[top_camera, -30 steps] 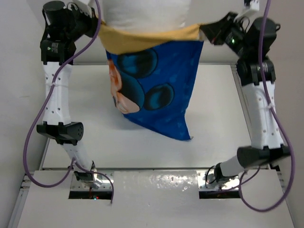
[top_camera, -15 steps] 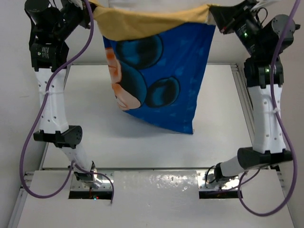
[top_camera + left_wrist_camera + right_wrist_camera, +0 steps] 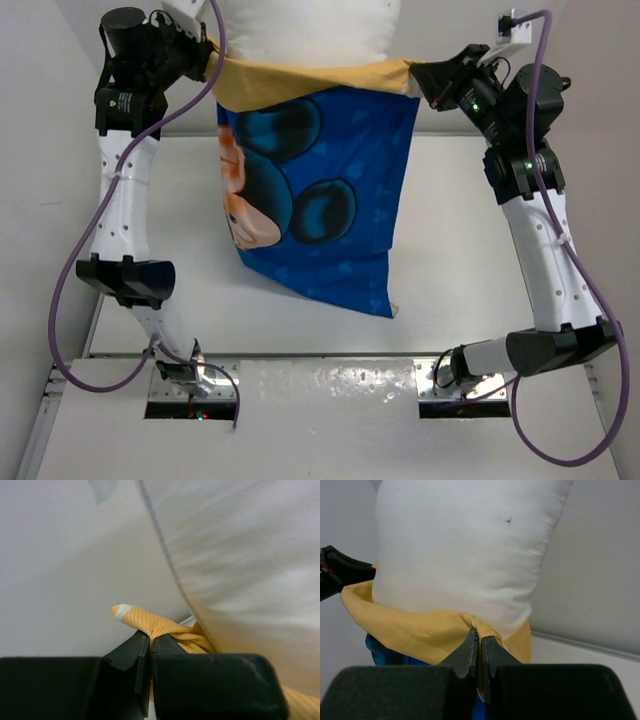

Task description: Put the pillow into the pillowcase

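Observation:
The pillowcase [image 3: 310,200] hangs in the air, blue mouse-print side facing me, with an orange-yellow band [image 3: 300,80] along its open top. The white pillow [image 3: 310,30] sticks up out of that opening, its lower part hidden inside. My left gripper [image 3: 212,62] is shut on the left corner of the orange rim [image 3: 150,625]. My right gripper [image 3: 418,75] is shut on the right corner of the rim [image 3: 480,625]. In the right wrist view the pillow [image 3: 465,545] stands above the orange rim [image 3: 410,630].
The white table [image 3: 460,250] lies below the hanging case, whose bottom corner [image 3: 385,308] hangs low near it. A grey wall [image 3: 600,580] stands behind. The arm bases [image 3: 190,375] sit at the near edge.
Both grippers with the case rim went up about half a second ago, then came back down. The case has dropped lower and the pillow's top shows again above the rim.

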